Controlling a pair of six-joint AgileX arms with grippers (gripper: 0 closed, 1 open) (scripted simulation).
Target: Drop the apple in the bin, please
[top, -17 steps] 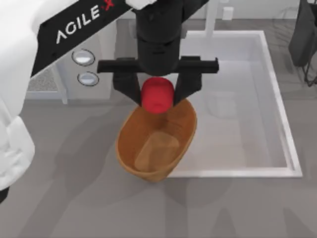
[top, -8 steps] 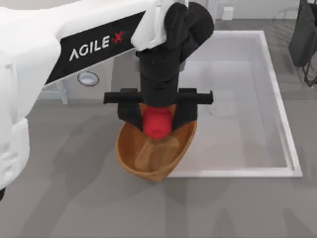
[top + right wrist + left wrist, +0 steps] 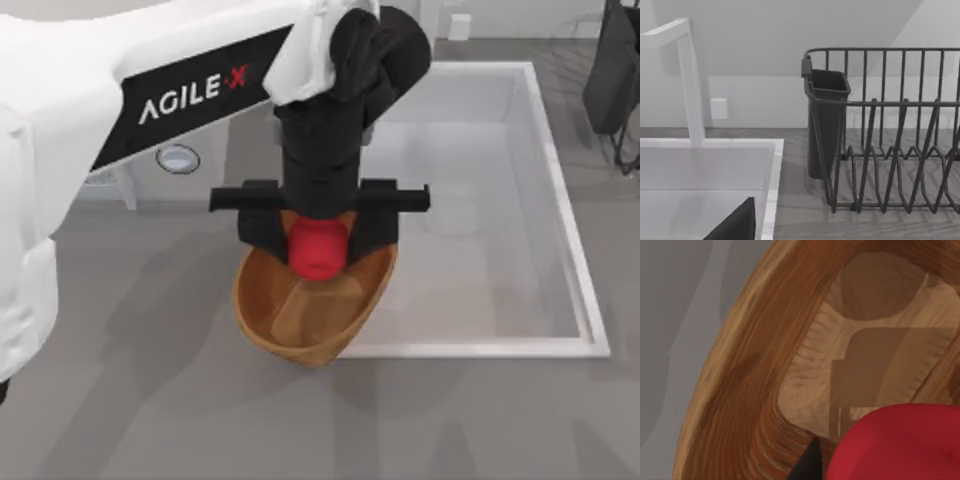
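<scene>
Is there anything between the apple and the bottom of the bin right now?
Nothing visible. The left end effector holds the apple over the bin, and the left wrist view shows only the bin's bare lighter floor with shadows under the apple. The sink lies to the right, out of the path.

We see even, soft light with no glare. In the top view, broad pale shadows of our arms fan across the grey table (image 3: pixel 150 420) at lower centre. In the left wrist view, blocky shadows lie on the bin's (image 3: pixel 740 390) lighter bottom at upper right. The dish rack (image 3: pixel 890 150) casts thin striped shadows at lower right.
</scene>
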